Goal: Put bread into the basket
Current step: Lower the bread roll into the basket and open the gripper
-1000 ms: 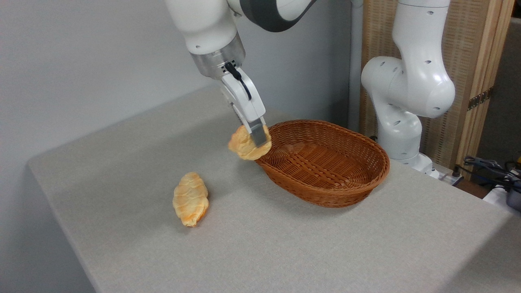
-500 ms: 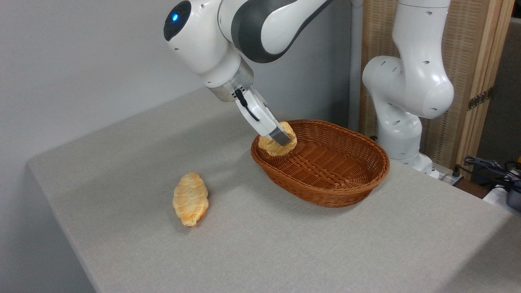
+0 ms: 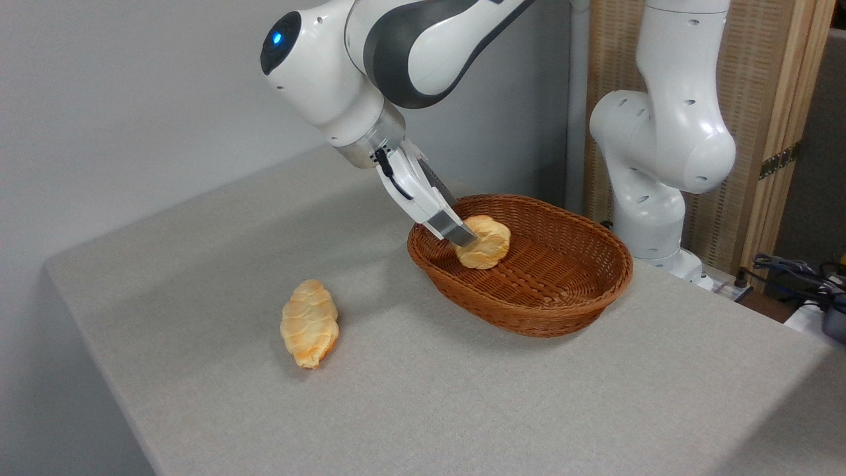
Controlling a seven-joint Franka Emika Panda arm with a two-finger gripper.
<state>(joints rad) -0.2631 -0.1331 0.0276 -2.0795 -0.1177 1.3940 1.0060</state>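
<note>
The bread (image 3: 488, 242), a small round golden bun, lies inside the brown wicker basket (image 3: 562, 301), on the left part of its floor. My gripper (image 3: 462, 226) reaches down over the basket's left rim, its near fingertip (image 3: 457, 234) at the bun's left edge. The second finger shows as a dark strip apart behind the first, so the jaws stand open and the bun rests on the weave rather than in a grip.
A longer ridged oval roll (image 3: 309, 322) lies on the grey table (image 3: 462, 410) to the left of the basket. The arm's white base (image 3: 661, 145) rises behind the basket at the right. Cables (image 3: 803, 274) lie at the far right edge.
The gripper carried the bun rightward over the basket's left rim and down into it. The bun has now come free of the fingers and sits further right in the basket.
</note>
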